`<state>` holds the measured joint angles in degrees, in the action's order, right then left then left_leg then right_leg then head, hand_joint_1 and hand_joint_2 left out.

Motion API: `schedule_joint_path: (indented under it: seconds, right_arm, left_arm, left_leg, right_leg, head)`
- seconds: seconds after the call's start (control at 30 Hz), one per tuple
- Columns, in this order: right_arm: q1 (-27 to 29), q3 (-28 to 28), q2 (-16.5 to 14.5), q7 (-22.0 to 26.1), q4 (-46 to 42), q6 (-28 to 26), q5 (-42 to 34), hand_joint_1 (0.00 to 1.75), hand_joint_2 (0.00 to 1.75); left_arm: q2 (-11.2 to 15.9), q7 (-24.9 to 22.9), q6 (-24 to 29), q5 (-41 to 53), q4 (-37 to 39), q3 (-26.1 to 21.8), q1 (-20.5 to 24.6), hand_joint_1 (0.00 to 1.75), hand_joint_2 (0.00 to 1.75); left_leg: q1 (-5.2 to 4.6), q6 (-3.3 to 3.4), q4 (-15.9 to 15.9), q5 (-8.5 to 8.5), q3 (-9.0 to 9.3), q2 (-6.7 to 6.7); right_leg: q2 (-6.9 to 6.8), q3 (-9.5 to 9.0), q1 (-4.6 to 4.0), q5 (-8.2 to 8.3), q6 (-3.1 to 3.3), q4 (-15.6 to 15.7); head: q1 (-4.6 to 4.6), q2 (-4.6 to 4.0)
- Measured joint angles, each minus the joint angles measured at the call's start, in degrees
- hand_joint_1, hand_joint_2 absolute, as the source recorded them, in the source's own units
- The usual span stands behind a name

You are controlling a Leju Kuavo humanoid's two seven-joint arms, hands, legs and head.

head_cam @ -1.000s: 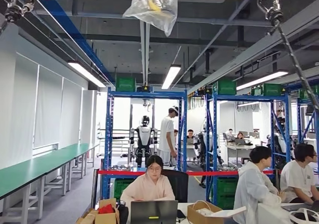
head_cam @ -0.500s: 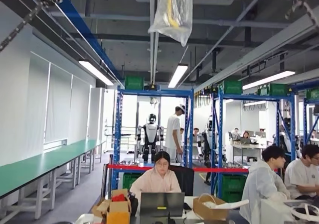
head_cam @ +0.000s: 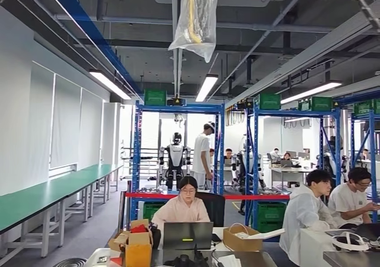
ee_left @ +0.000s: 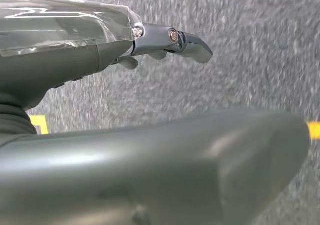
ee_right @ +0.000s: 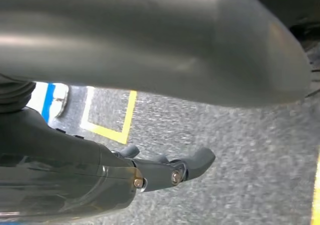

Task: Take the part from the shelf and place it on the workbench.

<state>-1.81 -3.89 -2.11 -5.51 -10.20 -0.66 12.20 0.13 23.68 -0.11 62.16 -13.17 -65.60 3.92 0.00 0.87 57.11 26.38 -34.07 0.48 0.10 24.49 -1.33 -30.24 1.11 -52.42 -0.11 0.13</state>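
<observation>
The left hand (ee_left: pixel 124 120) is seen from its wrist camera hanging over grey floor (ee_left: pixel 245 50), its thick thumb stretched out straight and the dark fingers (ee_left: pixel 170 40) extended apart from it, nothing held between them; a strip of yellow tape (ee_left: pixel 39 125) on the floor is seen past the wrist and again beyond the thumb tip. The right hand (ee_right: pixel 151 110) is shown the same way by its own wrist camera: thumb and fingers (ee_right: pixel 188 167) are spread with a clear gap of floor between them, and nothing is gripped. A yellow taped corner (ee_right: pixel 113 120) is marked on the floor behind those fingers. In the head view a workshop is seen ahead, well apart from both hands: blue shelves (head_cam: pixel 177 154) with green crates (head_cam: pixel 155 97) on top, a long green-topped bench (head_cam: pixel 53 190) along the left wall, and a red bar (head_cam: pixel 206 195) across the shelf front. A seated person (head_cam: pixel 184 210) is placed behind a laptop (head_cam: pixel 187 235), with cardboard boxes (head_cam: pixel 136 246) beside it, and two more people (head_cam: pixel 331 210) are seated to the right. Another robot (head_cam: pixel 174 163) is stood behind the shelves. A plastic bag (head_cam: pixel 196 18) is hung from the ceiling. The part cannot be told among the shelf contents.
</observation>
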Motion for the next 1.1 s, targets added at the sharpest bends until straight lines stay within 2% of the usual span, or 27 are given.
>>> schedule_joint_path:
  seconds: [0.03,0.07,0.13,0.17,0.2,0.23,0.3,0.33,0.37,0.4,0.47,0.5,0.53,0.57,0.63,0.67,0.7,0.73,0.8,0.83,0.87,0.9,1.0,1.03,1.1]
  right_arm:
    - [0.0,0.1,0.0,0.3,0.0,0.0,0.0,0.0,0.0]
    - [0.0,0.2,-0.1,0.7,0.1,0.0,0.0,0.0,0.0]
    - [0.0,0.2,-0.1,1.1,0.1,0.0,0.1,0.0,0.0]
    - [0.0,0.2,-0.1,1.2,0.1,0.0,0.2,0.0,0.0]
    - [0.0,0.2,-0.1,1.3,0.1,0.0,0.2,0.0,0.0]
    - [0.0,0.3,-0.2,1.4,0.1,0.0,0.2,0.0,0.0]
    - [0.0,0.3,-0.2,1.3,0.1,0.0,0.2,0.0,0.0]
    - [-0.1,0.3,-0.2,0.9,0.1,0.0,0.1,0.0,0.0]
    - [-0.1,0.4,-0.2,0.3,0.1,0.0,0.1,0.0,0.0]
    - [-0.1,0.5,-0.1,-0.4,0.1,0.1,0.1,0.0,0.0]
    - [-0.2,0.8,0.0,-1.6,0.2,0.4,0.1,0.0,0.0]
    - [-0.2,0.9,0.1,-2.2,0.2,0.5,0.2,0.0,0.0]
    - [-0.1,1.0,0.2,-2.6,0.3,0.7,0.2,0.0,0.0]
    - [-0.1,1.1,0.3,-3.0,0.3,0.7,0.3,0.0,0.0]
    - [0.0,1.2,0.4,-3.4,0.3,0.8,0.3,0.0,0.0]
    - [0.1,1.3,0.4,-3.5,0.3,0.8,0.3,0.0,0.0]
    - [0.1,1.3,0.4,-3.6,0.3,0.8,0.3,0.0,0.44]
    - [0.1,1.3,0.5,-3.8,0.3,0.8,0.4,0.0,0.87]
    - [0.1,1.4,0.5,-4.0,0.3,0.8,0.4,0.0,1.75]
    - [0.1,1.5,0.6,-4.0,0.3,0.8,0.5,0.0,1.75]
    - [0.1,1.5,0.7,-4.1,0.3,0.8,0.5,0.0,1.75]
    - [0.0,1.5,0.8,-4.4,0.3,0.8,0.7,0.0,1.75]
    - [0.1,1.6,0.9,-5.3,0.3,0.8,1.1,0.0,0.44]
    - [0.1,1.6,0.9,-5.5,0.3,0.7,1.0,0.0,0.0]
    - [0.2,1.7,0.9,-5.7,0.3,0.7,0.9,0.0,0.0]
  left_arm:
    - [-0.1,0.1,0.0,0.0,0.0,-0.1,0.0,0.0,0.0]
    - [-0.1,0.2,0.0,0.0,0.0,-0.1,-0.1,0.0,0.0]
    - [-0.2,0.4,-0.1,0.0,0.0,-0.2,-0.1,0.0,0.0]
    - [-0.2,0.5,-0.1,0.0,0.0,-0.2,-0.1,0.0,0.0]
    - [-0.2,0.6,-0.1,-0.1,0.0,-0.3,-0.1,0.0,0.0]
    - [-0.2,0.7,-0.2,-0.2,0.0,-0.4,-0.1,0.0,0.0]
    - [-0.2,0.6,-0.3,-0.3,0.0,-0.6,0.0,0.0,0.0]
    - [-0.3,0.3,-0.4,-0.4,0.0,-0.8,0.0,0.0,0.0]
    - [-0.3,-0.1,-0.5,-0.4,0.0,-0.9,0.1,0.0,0.0]
    - [-0.3,-0.6,-0.5,-0.4,0.0,-1.0,0.1,0.0,0.0]
    - [-0.5,-1.4,-0.6,-0.4,0.0,-1.3,0.2,0.0,0.0]
    - [-0.6,-1.7,-0.6,-0.4,0.0,-1.4,0.2,0.0,0.0]
    - [-0.7,-1.9,-0.6,-0.4,0.0,-1.6,0.2,0.0,0.0]
    - [-0.7,-2.0,-0.7,-0.4,0.0,-1.7,0.2,0.0,0.0]
    - [-0.8,-2.1,-0.7,-0.4,0.0,-2.0,0.2,0.0,0.0]
    - [-0.8,-2.2,-0.7,-0.4,0.0,-2.1,0.2,0.0,0.0]
    - [-0.8,-2.3,-0.7,-0.4,0.0,-2.2,0.2,0.0,0.0]
    - [-0.8,-2.3,-0.7,-0.4,0.0,-2.3,0.2,0.0,0.0]
    - [-0.9,-2.4,-0.7,-0.4,0.0,-2.5,0.2,0.0,0.0]
    - [-0.9,-2.5,-0.8,-0.4,0.0,-2.5,0.2,0.0,0.0]
    - [-1.0,-2.5,-0.9,-0.4,0.0,-2.5,0.3,0.0,0.0]
    - [-1.1,-2.5,-1.0,-0.4,0.0,-2.5,0.3,0.0,0.44]
    - [-1.1,-2.4,-1.2,-0.3,0.0,-2.6,0.3,0.0,1.75]
    - [-1.2,-2.4,-1.2,-0.2,0.0,-2.6,0.3,0.0,1.75]
    - [-1.3,-2.3,-1.2,-0.2,0.0,-2.6,0.3,0.0,1.75]
  left_leg:
    - [0.05,-0.2,1.6,1.86,-0.7,-0.1]
    - [0.1,-0.35,4.4,4.54,-1.63,-0.2]
    - [0.16,-0.66,11.7,9.28,-3.66,-0.2]
    - [0.2,-0.8,14.7,10.23,-4.14,-0.2]
    - [0.25,-0.94,16.0,10.02,-3.88,-0.19]
    - [0.34,-1.06,15.4,8.85,-2.64,-0.19]
    - [0.59,-1.22,8.7,5.97,2.01,-0.17]
    - [0.64,-1.17,5.2,5.22,4.17,-0.18]
    - [0.65,-1.08,2.8,5.07,5.47,-0.2]
    - [0.6,-0.95,1.6,5.29,5.92,-0.23]
    - [0.66,-0.48,1.1,5.18,5.55,-0.24]
    - [0.77,-0.12,1.0,4.96,5.33,-0.22]
    - [0.89,0.31,0.9,4.68,5.1,-0.19]
    - [0.97,0.73,0.9,4.4,4.85,-0.14]
    - [0.86,1.23,0.9,3.94,4.31,-0.04]
    - [0.78,1.33,0.9,3.73,4.07,0.0]
    - [0.72,1.35,0.9,3.55,3.9,0.03]
    - [0.68,1.32,0.9,3.39,3.8,0.04]
    - [0.64,1.19,0.9,3.17,3.76,0.02]
    - [0.56,1.05,0.9,3.07,3.71,0.02]
    - [0.47,0.88,1.0,3.02,3.58,0.02]
    - [0.39,0.82,1.1,2.98,3.4,0.02]
    - [0.38,0.69,1.2,2.85,3.07,0.01]
    - [0.47,0.53,1.1,2.74,3.06,0.01]
    - [0.58,0.27,1.0,2.55,3.04,0.0]
  right_leg:
    - [-0.21,0.56,0.06,0.62,0.41,0.1]
    - [-0.41,1.24,0.15,1.11,0.72,0.0]
    - [-0.56,3.05,0.07,1.66,1.02,-1.0]
    - [-0.62,4.0,0.06,1.84,1.0,-1.6]
    - [-0.65,4.91,0.07,1.96,0.96,-2.2]
    - [-0.69,5.77,0.09,2.08,0.88,-2.8]
    - [-0.72,7.07,0.11,2.2,0.63,-4.0]
    - [-0.73,7.65,0.03,2.25,0.43,-4.6]
    - [-0.72,8.12,-0.05,2.35,0.16,-5.1]
    - [-0.72,8.57,-0.12,2.54,-0.17,-5.5]
    - [-0.63,9.13,-0.18,2.88,-0.88,-5.8]
    - [-0.51,9.47,-0.15,2.47,-1.28,-6.3]
    - [-0.39,10.01,-0.05,1.37,-1.7,-7.5]
    - [-0.28,10.95,0.14,-0.43,-2.11,-9.9]
    - [-0.24,13.6,0.63,-4.53,-2.71,-17.4]
    - [-0.24,14.54,0.83,-5.75,-2.87,-20.5]
    - [-0.24,14.58,0.96,-5.96,-2.94,-21.7]
    - [-0.23,13.46,1.02,-5.08,-2.91,-20.6]
    - [-0.15,8.7,0.96,-1.72,-2.44,-12.9]
    - [-0.09,6.43,0.85,-0.47,-2.08,-8.8]
    - [-0.03,4.94,0.73,0.26,-1.78,-5.9]
    - [0.0,4.3,0.65,0.42,-1.64,-4.3]
    - [-0.01,4.46,0.54,0.43,-1.7,-3.9]
    - [-0.03,4.51,0.46,0.48,-1.61,-3.9]
    - [-0.04,4.61,0.36,0.59,-1.43,-3.9]
  head:
    - [0.02,0.0]
    - [0.03,0.0]
    - [0.05,0.0]
    - [0.04,0.0]
    - [0.04,0.0]
    - [0.04,0.0]
    - [0.04,0.0]
    - [0.04,0.0]
    - [0.03,0.01]
    - [0.02,0.01]
    - [0.0,0.01]
    - [0.0,0.0]
    - [0.0,0.0]
    - [0.0,0.0]
    - [-0.01,0.0]
    - [-0.01,0.0]
    - [-0.01,0.0]
    - [-0.01,0.0]
    - [-0.01,0.0]
    - [0.0,0.0]
    - [0.0,0.0]
    - [0.0,0.0]
    - [0.0,0.0]
    - [0.0,0.0]
    - [0.0,0.0]
